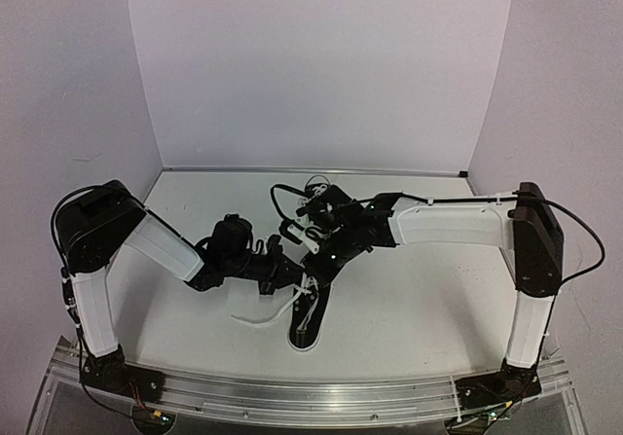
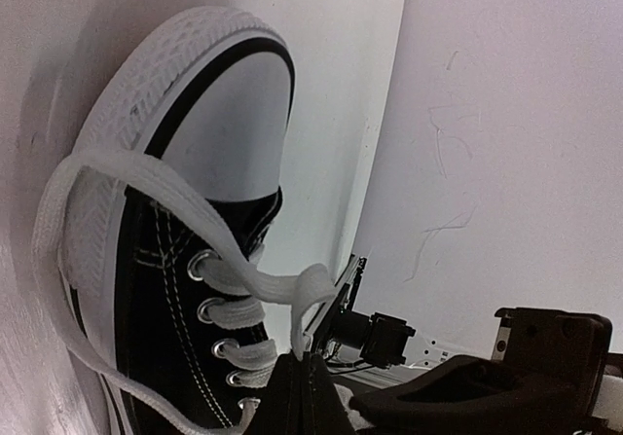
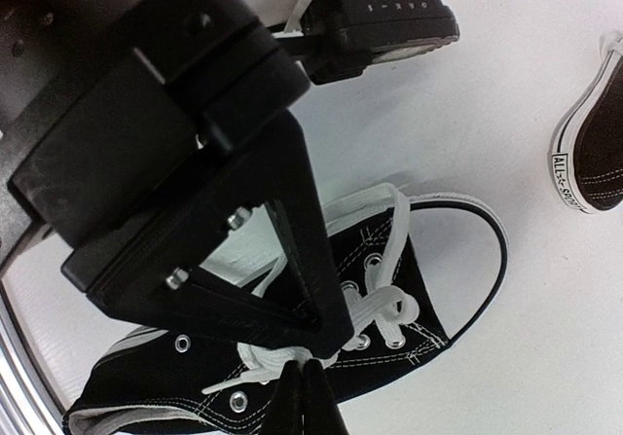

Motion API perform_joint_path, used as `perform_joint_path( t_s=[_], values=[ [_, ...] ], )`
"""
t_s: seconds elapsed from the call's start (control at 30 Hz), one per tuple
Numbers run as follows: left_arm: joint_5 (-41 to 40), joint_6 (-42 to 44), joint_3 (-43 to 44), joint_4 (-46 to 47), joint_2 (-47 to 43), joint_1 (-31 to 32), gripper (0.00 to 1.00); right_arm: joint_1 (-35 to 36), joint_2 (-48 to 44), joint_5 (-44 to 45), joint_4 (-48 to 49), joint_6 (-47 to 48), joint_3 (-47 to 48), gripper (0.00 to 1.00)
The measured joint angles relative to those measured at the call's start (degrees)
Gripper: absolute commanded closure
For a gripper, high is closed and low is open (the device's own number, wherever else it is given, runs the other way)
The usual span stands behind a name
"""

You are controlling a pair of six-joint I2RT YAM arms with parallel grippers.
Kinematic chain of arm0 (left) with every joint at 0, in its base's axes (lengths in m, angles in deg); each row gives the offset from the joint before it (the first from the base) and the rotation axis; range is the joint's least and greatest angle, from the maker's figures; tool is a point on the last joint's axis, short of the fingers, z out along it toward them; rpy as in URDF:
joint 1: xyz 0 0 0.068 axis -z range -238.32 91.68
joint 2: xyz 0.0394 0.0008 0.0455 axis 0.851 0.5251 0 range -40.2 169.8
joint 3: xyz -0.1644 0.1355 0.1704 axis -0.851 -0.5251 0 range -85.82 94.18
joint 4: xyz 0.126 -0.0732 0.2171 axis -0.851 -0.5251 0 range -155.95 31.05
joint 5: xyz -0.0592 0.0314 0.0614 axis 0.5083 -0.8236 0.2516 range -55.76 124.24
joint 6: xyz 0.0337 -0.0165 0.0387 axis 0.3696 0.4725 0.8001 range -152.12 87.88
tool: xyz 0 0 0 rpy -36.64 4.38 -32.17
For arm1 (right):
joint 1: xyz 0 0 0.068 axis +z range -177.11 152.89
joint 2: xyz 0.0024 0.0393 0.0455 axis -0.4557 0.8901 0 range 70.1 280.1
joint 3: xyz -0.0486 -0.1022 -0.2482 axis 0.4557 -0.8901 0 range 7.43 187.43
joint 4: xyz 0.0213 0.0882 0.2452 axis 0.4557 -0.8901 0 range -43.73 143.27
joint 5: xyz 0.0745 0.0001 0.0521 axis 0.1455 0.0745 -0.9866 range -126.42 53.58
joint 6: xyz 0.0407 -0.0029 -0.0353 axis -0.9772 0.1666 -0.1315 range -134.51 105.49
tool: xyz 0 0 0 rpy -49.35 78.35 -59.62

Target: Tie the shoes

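Observation:
One of the shoes [image 1: 310, 326] lies near the table's front, heel toward the arm bases, a black sneaker with white laces. In the left wrist view this shoe [image 2: 165, 289] fills the left side, white toe cap up. My left gripper [image 2: 307, 359] is shut on a white lace strand [image 2: 310, 294] rising from its tips. My right gripper [image 3: 310, 369] is shut on the lace [image 3: 282, 355] at the upper eyelets of the shoe [image 3: 389, 372]. Both grippers, left [image 1: 295, 281] and right [image 1: 314, 268], meet just above the shoe. The other shoe [image 3: 589, 153] shows only its heel.
A loose lace end [image 1: 258, 316] trails left of the shoe on the white table [image 1: 419, 299]. My left gripper's black body [image 3: 243, 192] blocks much of the right wrist view. White walls close in the back and both sides.

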State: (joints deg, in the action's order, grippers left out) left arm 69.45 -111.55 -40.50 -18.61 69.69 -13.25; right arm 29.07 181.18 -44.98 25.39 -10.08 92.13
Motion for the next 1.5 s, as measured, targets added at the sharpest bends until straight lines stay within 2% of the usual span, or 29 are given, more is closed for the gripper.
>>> perform_joint_path(
  t_s=[0.1, 0.23, 0.33, 0.4, 0.6, 0.8, 0.93, 1.1, 1.5],
  values=[
    [0.7, 0.1, -0.6, -1.3, -1.2, 0.1, 1.00, 0.0, -0.1, 0.1, 0.1, -0.2, -0.2, 0.93],
    [1.1, 0.8, -0.8, -3.6, -3.1, 0.5, 1.00, 0.0, -0.2, 0.2, 0.1, -0.8, -0.5, 0.81],
    [1.2, 1.5, -0.8, -4.9, -3.7, 0.6, 1.00, 0.0, -0.9, 0.1, 0.3, -2.0, -1.4, 0.69],
    [1.3, 1.6, -0.9, -5.0, -3.8, 0.6, 1.00, 0.0, -2.2, -0.2, 0.4, -3.0, -2.6, 0.66],
    [1.3, 1.5, -1.1, -4.9, -3.9, 0.6, 1.00, 0.0, -8.4, -2.5, 1.0, -6.8, -6.5, 0.65],
    [1.3, 1.2, -2.1, -4.2, -3.9, 0.6, 1.00, 0.3, -13.4, -7.2, 6.2, -14.0, -12.5, 0.65],
    [1.5, 0.3, -2.4, -2.9, -3.9, 0.6, 1.00, 1.1, -13.2, -9.0, 10.5, -19.1, -16.4, 0.65],
    [1.8, -0.4, -2.7, -1.2, -3.9, 0.6, 1.00, 1.9, -11.2, -9.4, 14.4, -23.3, -17.0, 0.66],
    [1.9, -1.6, -3.5, 0.8, -3.9, 0.6, 1.00, 2.0, -6.7, -9.8, 18.0, -26.7, -17.0, 0.68]
  ],
)
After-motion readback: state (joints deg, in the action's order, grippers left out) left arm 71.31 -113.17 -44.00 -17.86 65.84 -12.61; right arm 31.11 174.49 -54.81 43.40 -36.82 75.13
